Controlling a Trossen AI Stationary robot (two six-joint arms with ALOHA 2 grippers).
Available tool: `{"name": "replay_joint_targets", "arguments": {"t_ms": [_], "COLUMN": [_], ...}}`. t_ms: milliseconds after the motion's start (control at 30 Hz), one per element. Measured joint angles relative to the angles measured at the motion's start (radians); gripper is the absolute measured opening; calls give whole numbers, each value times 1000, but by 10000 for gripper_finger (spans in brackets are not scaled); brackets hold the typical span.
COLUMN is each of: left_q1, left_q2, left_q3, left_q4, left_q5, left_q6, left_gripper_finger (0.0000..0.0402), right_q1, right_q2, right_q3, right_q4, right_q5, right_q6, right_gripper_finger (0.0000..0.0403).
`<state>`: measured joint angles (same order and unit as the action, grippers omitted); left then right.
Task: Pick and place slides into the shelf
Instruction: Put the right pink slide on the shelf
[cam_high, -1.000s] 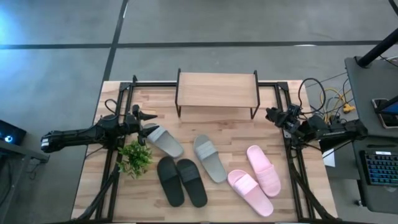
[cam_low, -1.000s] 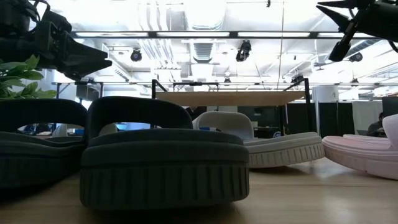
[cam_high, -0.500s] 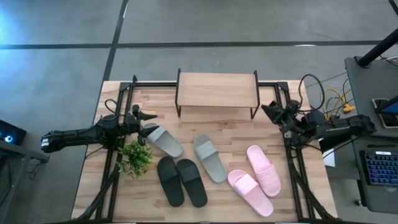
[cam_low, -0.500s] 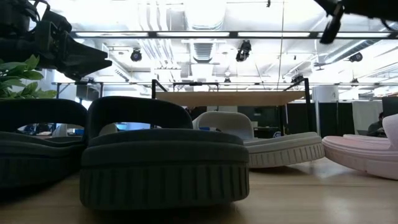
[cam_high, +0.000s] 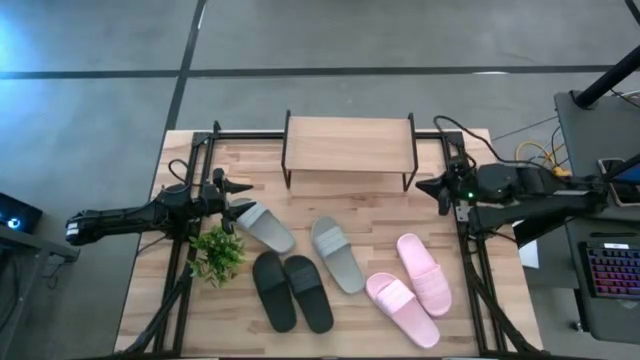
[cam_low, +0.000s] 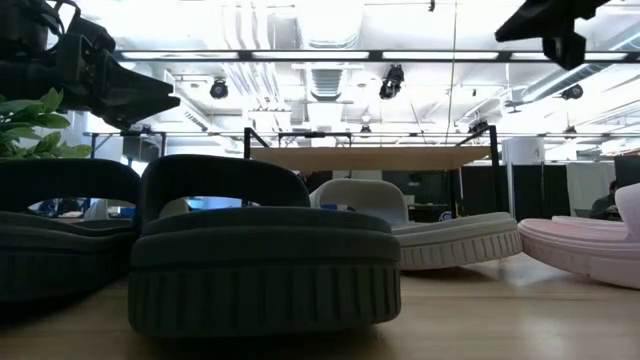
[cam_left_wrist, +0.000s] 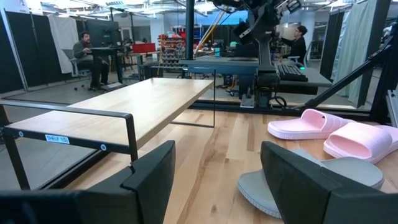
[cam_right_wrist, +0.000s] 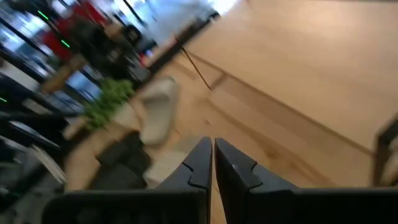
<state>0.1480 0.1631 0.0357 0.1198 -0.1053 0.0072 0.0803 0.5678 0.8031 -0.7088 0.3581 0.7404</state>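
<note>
High view first, reading across from the shelf as my marker: the shelf sits at the far middle of the table and its top board is bare, so as far as I can see not one slide has been put away yet; the lower tier is hidden from above. Off to the shelf's left and a little nearer, the left gripper hangs right at the toe end of a grey slide, its fingers spread wide apart with nothing between them, as the left wrist view shows. A small green plant stands just beside that slide. In front of the shelf, going rightward, lie the black pair, the second grey slide, and then the pink pair, all flat on the table and well apart from the shelf. Just beside the shelf's right end, the right gripper hovers in the air with its fingers pressed together, carrying nothing. I'd judge the job barely begun, with all six slides left to move.
</note>
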Motion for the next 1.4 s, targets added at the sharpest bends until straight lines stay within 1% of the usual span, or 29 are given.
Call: {"name": "replay_joint_targets", "arguments": {"t_ms": [167,333,433,633,833,1000,1167,1233,1333,1400], "left_q1": [0,0,0,0,0,0,0,0,0,0], "left_q2": [0,0,0,0,0,0,0,0,0,0], "left_q3": [0,0,0,0,0,0,0,0,0,0], "left_q4": [0,0,0,0,0,0,0,0,0,0], "left_q5": [0,0,0,0,0,0,0,0,0,0], "left_q6": [0,0,0,0,0,0,0,0,0,0], "left_gripper_finger": [223,223,223,223,223,223,223,223,223,223], "right_q1": [0,0,0,0,0,1,0,0,0,-8], "right_q2": [103,200,246,320,376,432,479,482,465,438], "right_q3": [91,140,156,171,172,172,172,172,172,175], "right_q4": [-165,-312,-352,-369,-377,-396,-447,-441,-387,-330], "right_q5": [-25,-33,-90,-227,-288,-496,-600,-660,-672,-669], "right_q6": [12,20,19,-22,-64,-115,-148,-157,-158,-131], "right_gripper_finger": [13,13,13,13,13,13,13,13,13,13]}}
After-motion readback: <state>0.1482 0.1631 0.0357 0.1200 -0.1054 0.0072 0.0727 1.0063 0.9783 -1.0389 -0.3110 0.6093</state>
